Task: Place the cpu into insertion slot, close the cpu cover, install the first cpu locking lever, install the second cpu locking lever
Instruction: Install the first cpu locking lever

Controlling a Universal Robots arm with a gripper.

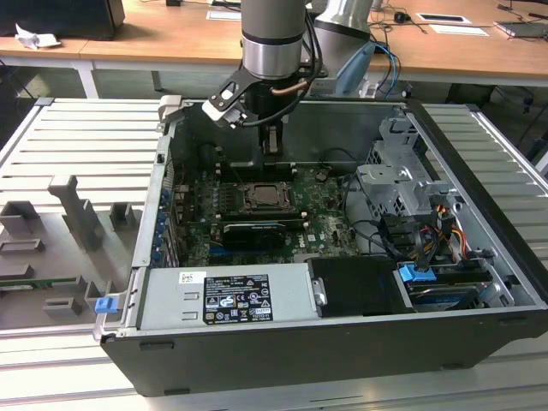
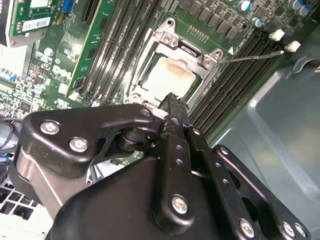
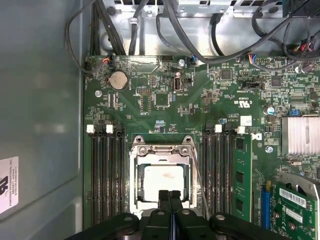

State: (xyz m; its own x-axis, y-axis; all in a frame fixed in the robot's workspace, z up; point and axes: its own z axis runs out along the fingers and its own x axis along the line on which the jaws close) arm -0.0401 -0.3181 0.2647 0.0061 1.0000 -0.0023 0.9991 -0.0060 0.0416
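The cpu (image 3: pixel 163 179) lies flat in the insertion slot (image 1: pixel 261 198) in the middle of the green motherboard (image 3: pixel 165 107). The cpu cover (image 3: pixel 161 150) is down over it, its silvery frame around the chip's pale top (image 2: pixel 169 76). A thin wire locking lever (image 2: pixel 250 56) sticks out from one corner of the socket, slanting over the memory slots, and it also shows beside the socket (image 3: pixel 199 179). My gripper (image 3: pixel 170 193) hangs just above the socket's edge, shut, with nothing between its black fingers (image 2: pixel 175 107). In the exterior view the gripper (image 1: pixel 271 147) is inside the case behind the socket.
Long black memory slots (image 3: pixel 106 175) flank the socket on both sides. A green card (image 3: pixel 242 175) stands beside them. Cable bundles (image 3: pixel 165 30) run along the board's edge. The grey case wall (image 3: pixel 40 110) is close. A drive cage (image 1: pixel 398 184) and power supply (image 1: pixel 227 295) fill the case.
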